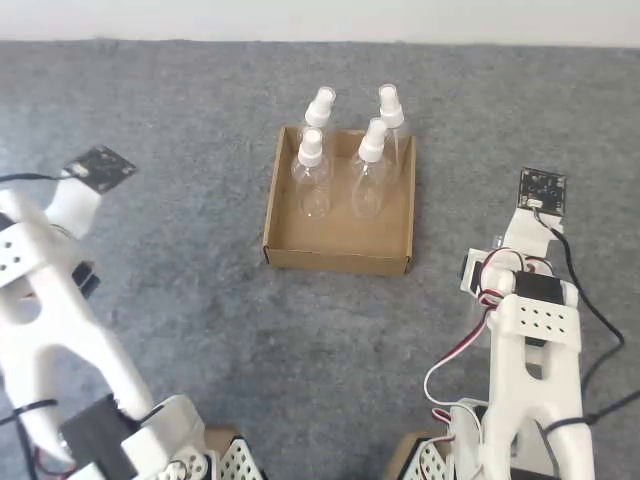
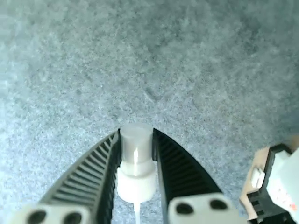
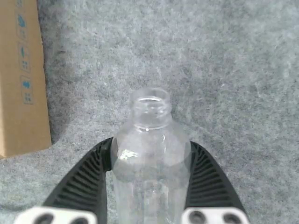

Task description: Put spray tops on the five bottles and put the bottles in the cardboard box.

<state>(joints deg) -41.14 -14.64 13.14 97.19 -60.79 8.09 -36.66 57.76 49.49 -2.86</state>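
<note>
I see four capped clear bottles [image 1: 312, 185] in the box [image 1: 335, 260]; my right gripper [image 3: 150, 145] holds the uncapped fifth bottle [image 3: 149, 158], my left gripper [image 2: 136, 134] a white top [image 2: 136, 163].

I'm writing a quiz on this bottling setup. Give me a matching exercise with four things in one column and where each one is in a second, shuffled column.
1 spray top
2 uncapped bottle
3 capped bottles
4 cardboard box

A on the grey carpet
B held by the right gripper
C inside the box
D held by the left gripper

Pairs: 1-D, 2-B, 3-C, 4-A.
</note>
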